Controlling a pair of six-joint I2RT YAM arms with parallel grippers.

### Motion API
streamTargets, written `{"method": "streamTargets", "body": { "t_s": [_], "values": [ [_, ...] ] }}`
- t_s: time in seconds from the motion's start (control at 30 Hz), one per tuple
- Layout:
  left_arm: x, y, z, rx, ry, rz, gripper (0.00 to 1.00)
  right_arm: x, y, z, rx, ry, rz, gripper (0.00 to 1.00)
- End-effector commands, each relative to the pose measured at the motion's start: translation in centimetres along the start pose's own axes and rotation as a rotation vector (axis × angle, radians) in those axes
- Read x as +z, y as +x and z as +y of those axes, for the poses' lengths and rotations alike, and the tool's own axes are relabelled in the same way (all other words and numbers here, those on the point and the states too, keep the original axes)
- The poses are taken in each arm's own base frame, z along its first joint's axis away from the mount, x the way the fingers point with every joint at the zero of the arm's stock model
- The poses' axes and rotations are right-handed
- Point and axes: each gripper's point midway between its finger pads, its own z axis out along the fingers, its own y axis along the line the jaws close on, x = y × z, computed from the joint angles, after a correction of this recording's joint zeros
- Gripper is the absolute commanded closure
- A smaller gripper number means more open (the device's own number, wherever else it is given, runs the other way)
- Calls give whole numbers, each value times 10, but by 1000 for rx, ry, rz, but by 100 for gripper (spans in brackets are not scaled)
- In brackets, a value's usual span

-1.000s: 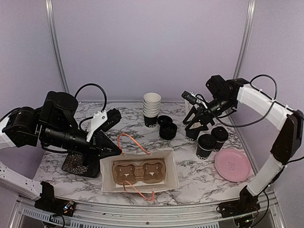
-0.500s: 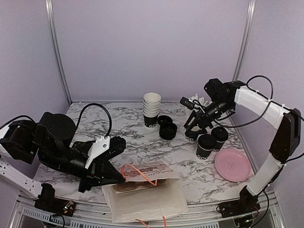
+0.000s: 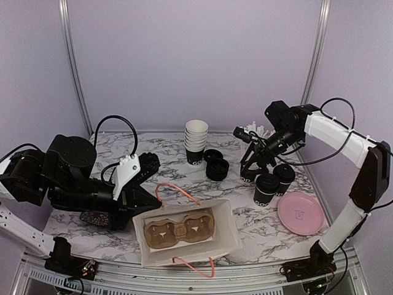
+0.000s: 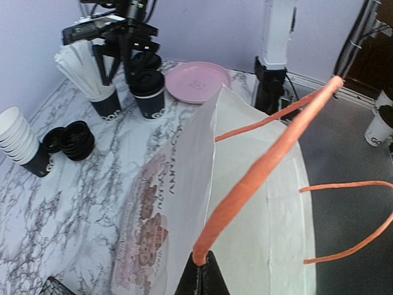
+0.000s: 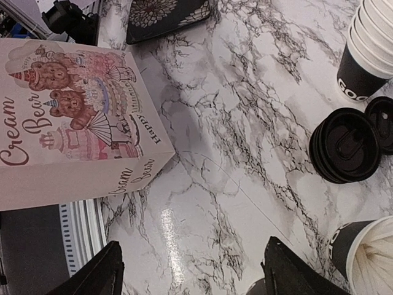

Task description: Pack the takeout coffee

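Observation:
Two takeout coffee cups, black with black lids, stand at the right (image 3: 266, 188) (image 3: 284, 175); one also shows in the left wrist view (image 4: 149, 92). A white paper bag (image 3: 228, 227) with orange handles hangs open in the air at the front, a brown cup carrier (image 3: 178, 230) inside. My left gripper (image 4: 204, 273) is shut on the bag's far orange handle (image 4: 270, 166) at the bag's back rim (image 3: 153, 198). My right gripper (image 3: 256, 161) is open and empty over a cup of straws, just left of the lidded cups. The bag's printed side shows in the right wrist view (image 5: 67, 141).
A black cup of white straws (image 3: 249, 174) stands under my right gripper. A stack of white-lined cups (image 3: 196, 142) and loose black lids (image 3: 216, 165) sit at the back. A pink plate (image 3: 300, 213) lies right. A black patterned object (image 3: 95, 216) lies under my left arm.
Half a second ago the bag hung tipped over toward the front edge. My left gripper has kept hold of its handle, and the bag hangs open again. My right arm barely moved.

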Motion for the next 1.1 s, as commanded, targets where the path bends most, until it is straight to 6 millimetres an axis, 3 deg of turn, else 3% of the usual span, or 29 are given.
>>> {"method": "streamTargets", "body": {
  "t_s": [0.0, 0.03, 0.07, 0.1, 0.23, 0.33, 0.57, 0.77, 0.87, 0.97, 1.07],
  "values": [
    [-4, -9, 61, 25, -211, -10, 100, -16, -7, 4, -50, 72, -31, 24],
    [-1, -6, 77, 40, -257, -1, 86, -17, -8, 5, -51, 76, -37, 24],
    [1, -3, 95, 32, -310, 12, 66, -20, -11, 6, -55, 77, -49, 24],
    [4, -1, 110, 26, -349, 25, 54, -23, -16, 9, -66, 74, -62, 23],
    [3, -6, 151, -17, -450, 32, 31, -39, -42, 37, -155, 8, -140, 17],
    [2, -13, 153, -26, -438, 12, 20, -40, -59, 68, -248, -48, -161, 4],
    [-11, -21, 166, -125, -511, -37, 16, -5, -85, 138, -451, -186, -98, 1],
    [-16, -30, 151, -144, -421, -88, 16, 11, -105, 201, -616, -308, -109, 2],
    [-19, -38, 163, -152, -485, -114, 20, 19, -119, 213, -626, -316, -127, 8],
    [-14, -44, 174, -163, -492, -111, 28, 30, -138, 208, -588, -284, -139, 20],
    [-1, -49, 174, -162, -412, -101, 48, 34, -146, 212, -570, -325, -153, 37]
  ]
}}
